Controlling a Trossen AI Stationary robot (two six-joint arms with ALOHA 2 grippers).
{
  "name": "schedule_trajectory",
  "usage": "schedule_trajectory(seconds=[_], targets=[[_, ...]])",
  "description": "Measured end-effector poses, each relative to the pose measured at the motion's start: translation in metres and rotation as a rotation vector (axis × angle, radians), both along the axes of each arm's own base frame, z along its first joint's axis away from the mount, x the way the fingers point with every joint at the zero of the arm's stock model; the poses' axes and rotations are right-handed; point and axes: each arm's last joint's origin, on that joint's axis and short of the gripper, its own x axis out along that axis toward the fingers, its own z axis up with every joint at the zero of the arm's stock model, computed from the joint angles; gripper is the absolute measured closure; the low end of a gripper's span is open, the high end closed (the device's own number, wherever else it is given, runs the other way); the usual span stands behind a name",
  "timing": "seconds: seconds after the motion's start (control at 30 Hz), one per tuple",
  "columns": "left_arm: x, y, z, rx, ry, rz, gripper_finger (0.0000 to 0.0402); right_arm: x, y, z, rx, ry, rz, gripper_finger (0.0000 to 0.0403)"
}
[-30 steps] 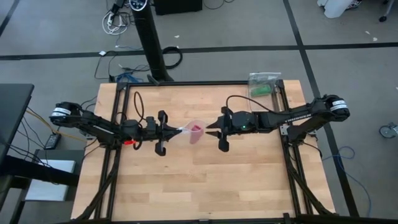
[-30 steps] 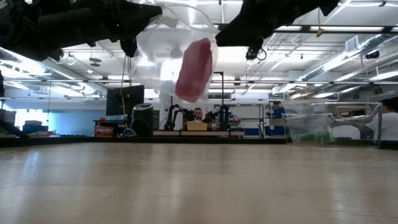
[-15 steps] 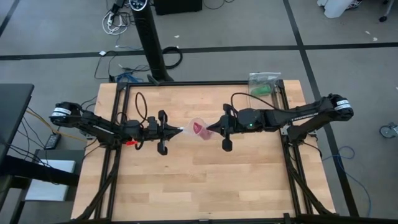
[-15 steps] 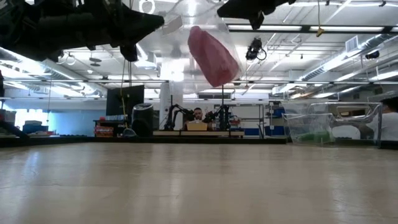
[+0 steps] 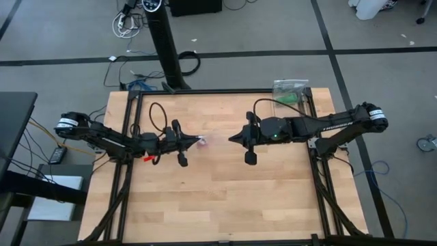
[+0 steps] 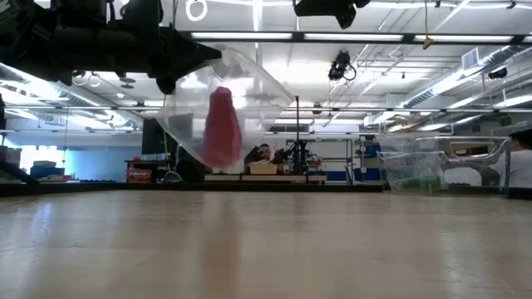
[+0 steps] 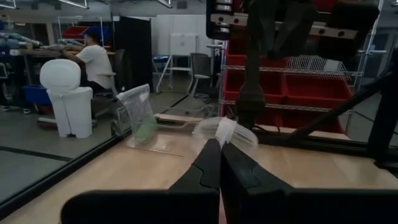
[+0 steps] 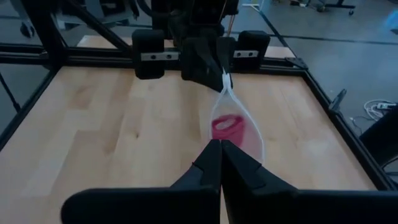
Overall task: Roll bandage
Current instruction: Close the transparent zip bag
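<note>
The bandage (image 6: pixel 221 129) is a small magenta-pink roll inside a clear plastic bag (image 6: pixel 237 100). The bag hangs from my left gripper (image 5: pixel 196 142) above the table's middle. My left gripper is shut on the bag. In the right wrist view the bandage (image 8: pixel 225 127) shows low in the hanging bag (image 8: pixel 244 130). My right gripper (image 5: pixel 231 137) is shut and empty. It stands tilted somewhat down, a short way toward the table's right of the bag, pointing at it. In the low view it (image 6: pixel 332 10) is higher than the bag. My left gripper pinches the clear bag's upper edge (image 7: pixel 227 129) between its two shut fingers, and a bit of bunched plastic sticks out past the fingertips. The fingers come level from the table's left. The bag hangs slack below them, clear of the table, with the bandage inside.
A second clear bag with a green roll (image 5: pixel 289 92) lies at the table's far right corner; it also shows in the low view (image 6: pixel 416 170). Black frame rails (image 5: pixel 127 137) run along the table's left and right sides. Bare wood (image 5: pixel 218 198) lies toward the near edge.
The bag had been drawn up between the two grippers, its free end near my right gripper. It has come away from my right gripper, swung back toward the table's left and dropped. It now hangs from my left gripper alone, the bandage lower than before.
</note>
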Motion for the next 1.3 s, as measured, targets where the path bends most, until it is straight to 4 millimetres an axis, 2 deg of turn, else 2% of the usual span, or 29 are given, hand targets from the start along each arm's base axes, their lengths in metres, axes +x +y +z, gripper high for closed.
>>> schedule_trajectory(seconds=[0.13, 0.27, 0.47, 0.6, 0.77, 0.97, 1.3], targets=[[0.0, 0.0, 0.0, 0.019, 0.004, 0.001, 0.04, -0.001, 0.0, -0.001, 0.029, 0.011, -0.021, 0.0394], [0.0, 0.0, -0.002, 0.021, 0.025, -0.012, 0.04, 0.001, 0.0, -0.003, 0.051, 0.013, -0.044, 0.035], [0.01, -0.001, -0.01, 0.037, 0.22, -0.015, 0.04, 0.025, 0.003, -0.027, 0.038, 0.073, -0.047, 0.0289], [0.022, -0.003, -0.007, 0.072, 0.397, -0.03, 0.04, 0.047, 0.003, -0.037, 0.028, 0.141, -0.055, 0.0287], [0.032, -0.004, 0.004, 0.15, 0.553, -0.049, 0.04, 0.073, 0.002, -0.035, -0.001, 0.219, -0.055, 0.0293], [0.042, -0.006, 0.023, 0.213, 0.565, -0.085, 0.04, 0.099, -0.003, -0.038, -0.04, 0.323, -0.056, 0.0286], [0.044, -0.007, 0.028, 0.24, 0.569, -0.091, 0.04, 0.106, -0.004, -0.04, -0.044, 0.358, -0.058, 0.0277]])
